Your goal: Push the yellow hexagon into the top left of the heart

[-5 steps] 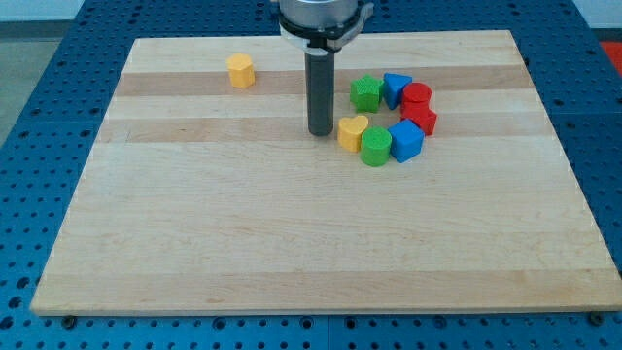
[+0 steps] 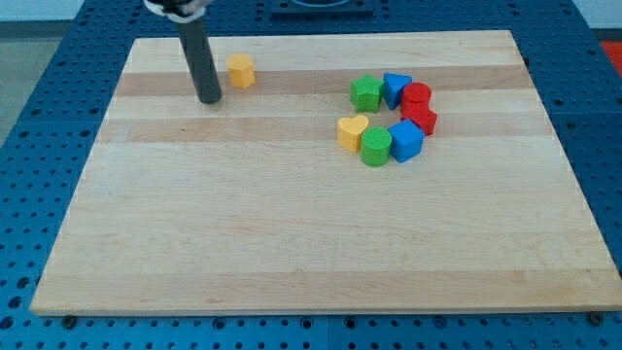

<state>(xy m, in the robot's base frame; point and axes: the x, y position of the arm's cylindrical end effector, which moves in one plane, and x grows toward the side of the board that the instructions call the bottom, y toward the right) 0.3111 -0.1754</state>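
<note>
A: Where does my tip (image 2: 209, 100) sit?

B: Near the view's top left of the table (image 2: 292, 243), just to the view's left of the yellow hexagon (image 2: 240, 70) and a little lower. There is a narrow strip of bare wood between the two, so they look apart, not touching.

A: And the tool, is it holding anything?

B: The tool is only a straight dark rod. It has no jaws to open or close, and it has hold of nothing. It stands nearly upright, and its upper end runs out of the view's top.

A: Where is the heart?

B: The yellow heart (image 2: 353, 130) lies well apart from the hexagon, to the view's right and lower, right of the table's middle. It is the leftmost piece of a loose ring of blocks.

A: What else is in that ring?

B: A green block (image 2: 375, 146) touches the heart's lower right. Next to that is a blue block (image 2: 405, 141). Two red blocks (image 2: 418, 107) stack along the ring's right side. A blue triangle-like block (image 2: 396, 88) and a second green block (image 2: 365, 92) close the top. The exact shapes of the green and red ones are hard to tell.

A: Is the heart's top left free?

B: Bare wood shows there.
</note>
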